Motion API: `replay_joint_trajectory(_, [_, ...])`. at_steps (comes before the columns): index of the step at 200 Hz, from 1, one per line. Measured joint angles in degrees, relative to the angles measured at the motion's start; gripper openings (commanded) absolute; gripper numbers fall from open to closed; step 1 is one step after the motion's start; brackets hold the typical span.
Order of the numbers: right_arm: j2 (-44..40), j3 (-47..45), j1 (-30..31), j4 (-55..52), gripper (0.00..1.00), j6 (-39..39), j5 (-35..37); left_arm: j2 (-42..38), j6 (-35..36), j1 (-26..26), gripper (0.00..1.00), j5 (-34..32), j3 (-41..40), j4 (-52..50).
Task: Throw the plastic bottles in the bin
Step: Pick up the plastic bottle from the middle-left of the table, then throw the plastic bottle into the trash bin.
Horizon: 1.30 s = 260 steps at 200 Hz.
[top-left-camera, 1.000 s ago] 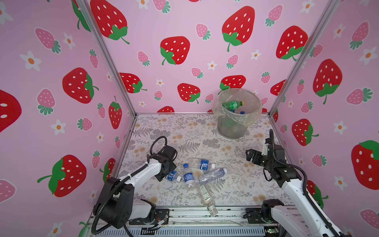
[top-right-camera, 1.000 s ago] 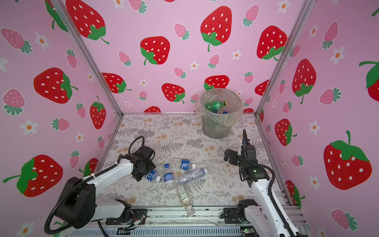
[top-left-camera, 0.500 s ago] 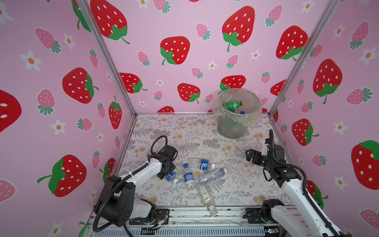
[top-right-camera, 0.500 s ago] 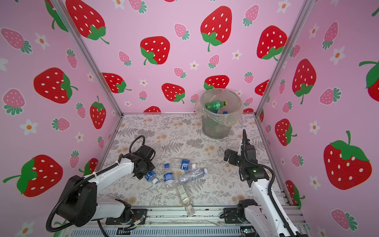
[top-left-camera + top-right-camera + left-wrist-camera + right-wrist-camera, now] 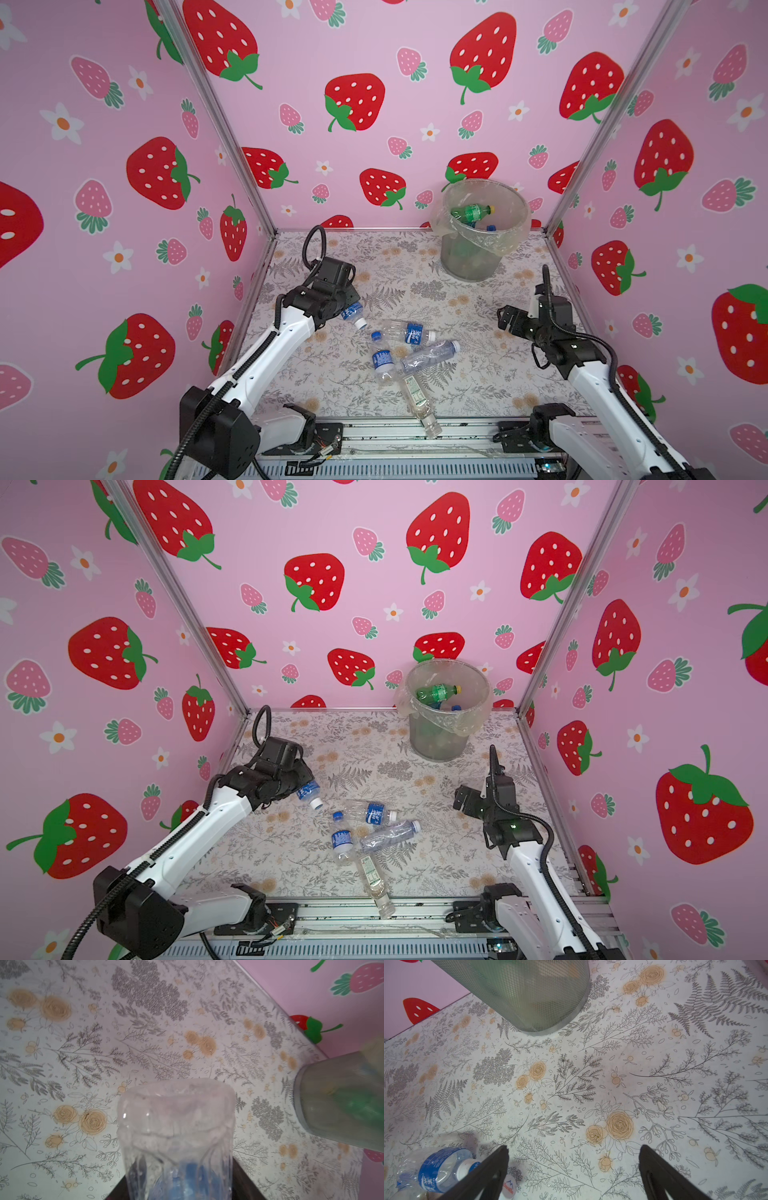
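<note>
The left gripper (image 5: 337,308) is clamped on a clear blue-labelled bottle (image 5: 351,312), which it holds off the floral floor (image 5: 419,291) with the white cap pointing down toward the middle. Its fingers are hidden under the wrist in both top views. In the left wrist view the bottle's dented base fills the space between two dark finger edges.

The right gripper (image 5: 573,1167) stands wide apart with nothing in it, low over the floor.

Four bottles lie between the arms in a loose cluster:
- a white-capped bottle (image 5: 409,332)
- a blue-capped bottle (image 5: 382,360)
- a crumpled clear bottle (image 5: 430,356)
- a pale-labelled bottle (image 5: 417,397), whose end reaches over the front rail (image 5: 374,434)

The bin (image 5: 467,259), with a liner bag (image 5: 440,220) over its rim, stands near the back right corner, well apart from the held bottle. A green bottle (image 5: 471,212) with a yellow cap lies on top inside it, with a blue cap beside it. What lies lower is blurred by the mesh.
</note>
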Motion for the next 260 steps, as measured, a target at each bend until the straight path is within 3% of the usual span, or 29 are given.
replay_joint_trajectory(65, [-1.07, -2.69, 0.0, 0.55, 0.99, 1.97, 0.66, 10.23, 8.85, -0.66, 0.55, 6.84, 20.04, 2.45])
replay_joint_trajectory(101, [-2.4, -3.06, 0.0, 1.14, 0.99, 2.36, 1.09, 17.73, 14.73, -5.7, 0.55, 9.16, 31.17, 6.25])
replay_joint_trajectory(138, [-2.91, -4.63, 0.0, 1.31, 0.99, 3.06, 1.33, 28.11, 19.15, -11.39, 0.54, 12.9, 45.03, 11.58])
replay_joint_trajectory(187, [-3.13, -4.96, 0.0, 1.33, 0.99, 3.39, 1.73, 45.53, 22.53, -13.97, 0.54, 17.9, 66.27, 15.3])
replay_joint_trajectory(227, [-3.13, -4.96, 0.0, 1.88, 1.0, 3.41, 2.64, 50.47, 22.95, -14.73, 0.52, 21.84, 67.21, 20.59])
replay_joint_trajectory(260, [-2.67, -4.96, 0.0, 2.91, 0.99, 3.34, 3.8, 43.47, 22.71, -15.23, 0.53, 22.56, 52.74, 28.83])
